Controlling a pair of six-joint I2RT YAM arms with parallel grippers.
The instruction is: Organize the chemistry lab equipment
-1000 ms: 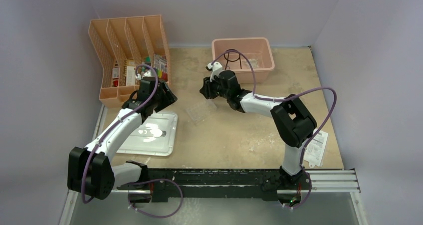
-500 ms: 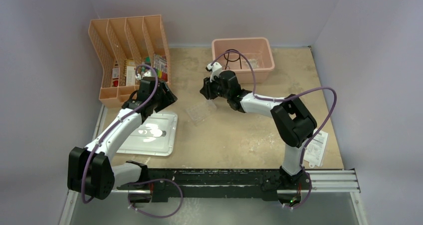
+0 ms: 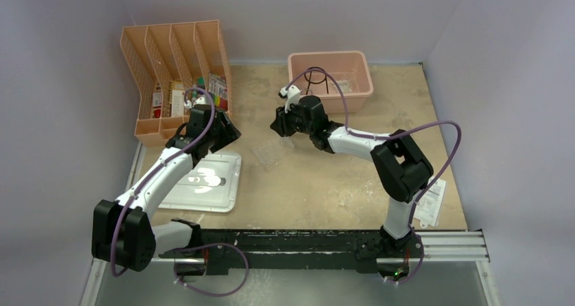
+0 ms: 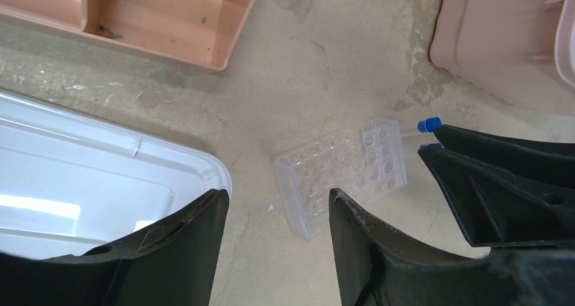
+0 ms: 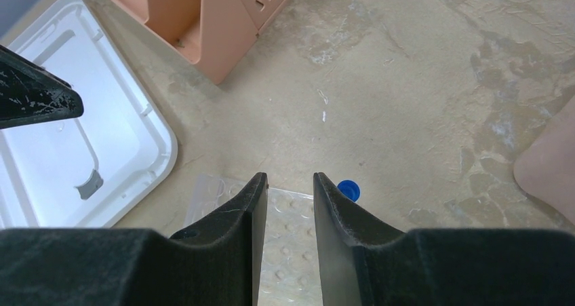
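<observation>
A clear plastic tray (image 3: 269, 153) with rows of round wells lies on the table between both arms, and shows again as the tray (image 4: 346, 174) in the left wrist view. My right gripper (image 3: 280, 126) hovers over its far end, and the tray's wells (image 5: 288, 245) show through the narrow gap of the right gripper (image 5: 290, 180). Nothing is visibly gripped there. A blue-capped vial (image 5: 348, 188) lies just outside the right finger, beside the tray. My left gripper (image 4: 278, 204) stands open, short of the tray. A black wire tripod (image 3: 315, 79) sits in the pink bin (image 3: 359, 65).
A white rectangular lid (image 3: 207, 180) lies under the left arm. A pink slotted file organizer (image 3: 173, 62) stands at the back left with packets inside. A paper label (image 3: 429, 201) lies at the right edge.
The right gripper's jaws have narrowed slightly and the arm has shifted a little. The left arm has not moved.
</observation>
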